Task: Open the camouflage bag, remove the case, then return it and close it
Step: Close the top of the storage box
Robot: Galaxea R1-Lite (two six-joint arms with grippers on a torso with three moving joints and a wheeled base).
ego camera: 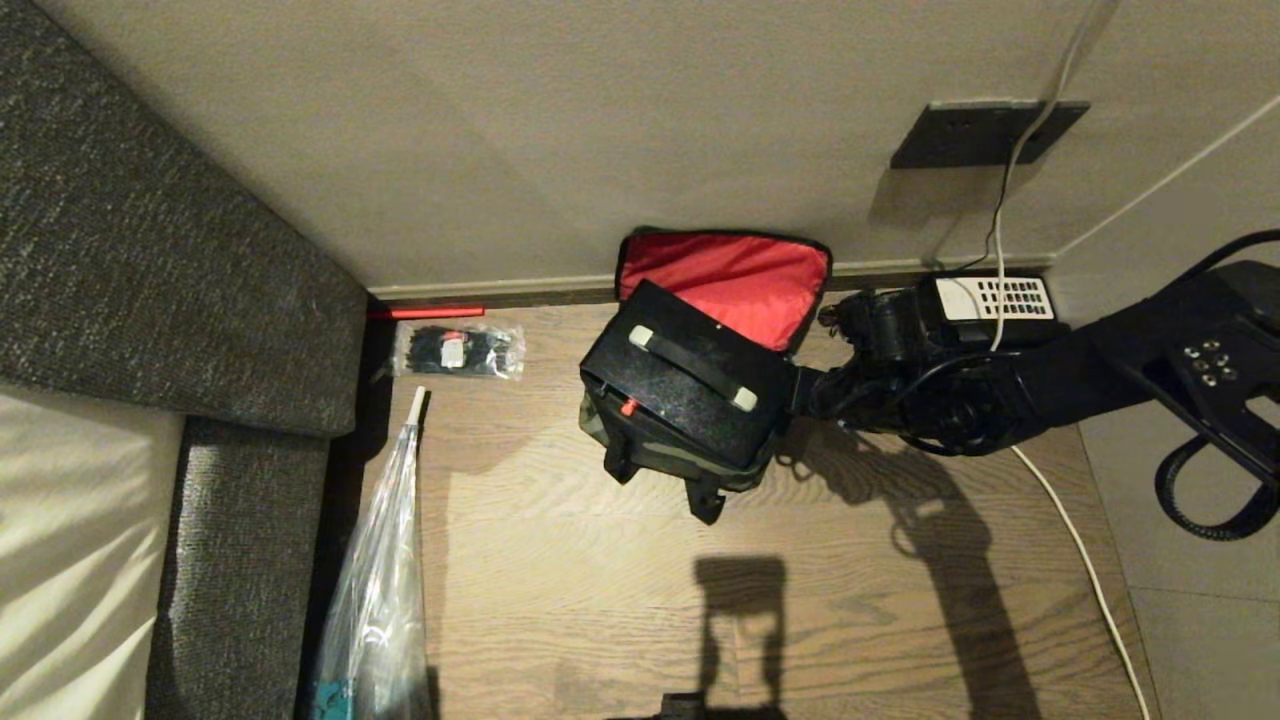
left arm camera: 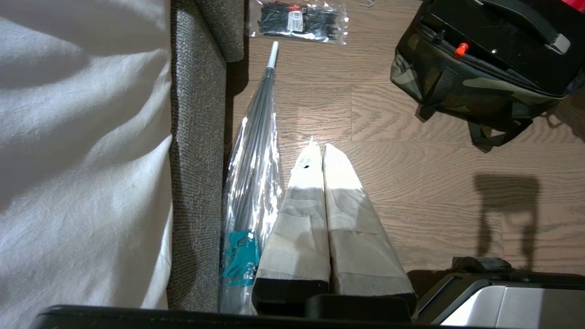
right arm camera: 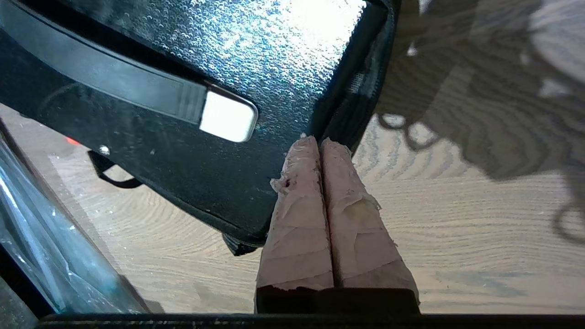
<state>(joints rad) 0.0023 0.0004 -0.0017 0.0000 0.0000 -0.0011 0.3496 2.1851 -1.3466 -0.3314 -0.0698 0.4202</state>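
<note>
One case [ego camera: 690,385] sat in the open camouflage bag [ego camera: 650,455] | right hand [right arm camera: 320,142] pressed together, empty, at the bag's right edge | step: reseating case | next: lid closure.

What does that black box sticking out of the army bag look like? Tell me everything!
The case is a black, hard-looking box with a bumpy, sparkly surface. On top is a long black handle with pale grey ends, and a small red latch on its edge. It sits tilted in the open camouflage bag on the wooden floor. The right gripper, fingers shut, is against its corner.
</note>
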